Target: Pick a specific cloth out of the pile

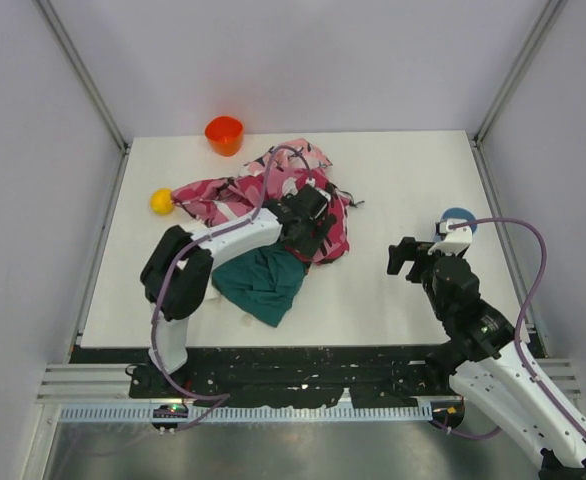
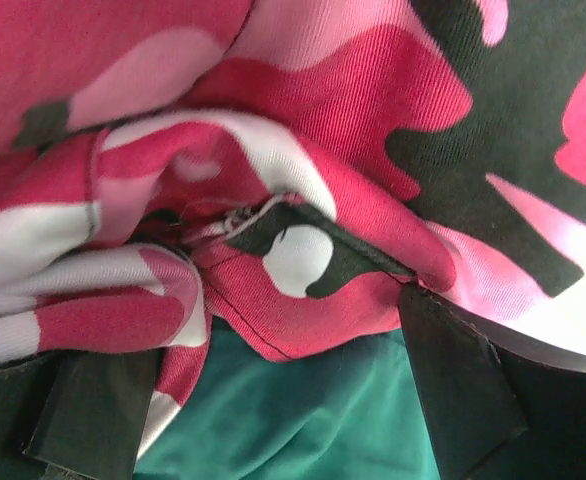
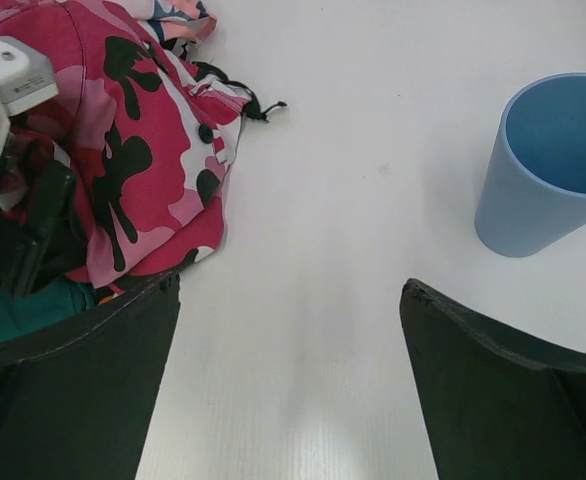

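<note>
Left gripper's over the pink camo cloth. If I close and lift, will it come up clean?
Probably floppy: the pink camo cloth lies in soft folds, so it should drape from the left gripper. It overlaps the teal cloth, so it may drag that along. The open jaws straddle bunched folds and could pinch several layers.

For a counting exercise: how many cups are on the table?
2: an orange cup at the far edge, a blue cup by the right gripper; the pile may hide others.

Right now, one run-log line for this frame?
left claw open, low over pile at pink camouflage cloth and teal cloth | right claw open over table near blue cup | red cloth: not visible | held: nothing
</note>
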`<state>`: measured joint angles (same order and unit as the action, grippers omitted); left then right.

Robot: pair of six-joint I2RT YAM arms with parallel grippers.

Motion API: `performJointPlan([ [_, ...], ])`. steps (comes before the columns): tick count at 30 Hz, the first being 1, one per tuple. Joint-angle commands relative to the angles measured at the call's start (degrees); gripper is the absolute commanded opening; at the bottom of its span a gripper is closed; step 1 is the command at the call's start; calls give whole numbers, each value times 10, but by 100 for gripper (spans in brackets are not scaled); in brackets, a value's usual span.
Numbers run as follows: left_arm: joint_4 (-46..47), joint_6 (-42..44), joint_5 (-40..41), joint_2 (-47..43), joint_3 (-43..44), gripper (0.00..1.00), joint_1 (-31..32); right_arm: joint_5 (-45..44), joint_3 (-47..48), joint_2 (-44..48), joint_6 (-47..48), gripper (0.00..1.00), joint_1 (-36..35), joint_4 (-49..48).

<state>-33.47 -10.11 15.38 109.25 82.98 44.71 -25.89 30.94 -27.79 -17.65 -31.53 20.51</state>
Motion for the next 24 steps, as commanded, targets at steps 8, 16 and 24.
performJointPlan([
  [8, -188, -128, -3, 153, 101, 100, 57, -9, 1, 9, 11, 95, -3, -24],
  [16, -60, -228, -95, 133, -89, 100, 75, -6, -3, 20, 10, 95, -2, -25],
  [24, -78, -250, -71, 213, -20, 53, 71, -14, -6, 34, 7, 95, -2, -24],
])
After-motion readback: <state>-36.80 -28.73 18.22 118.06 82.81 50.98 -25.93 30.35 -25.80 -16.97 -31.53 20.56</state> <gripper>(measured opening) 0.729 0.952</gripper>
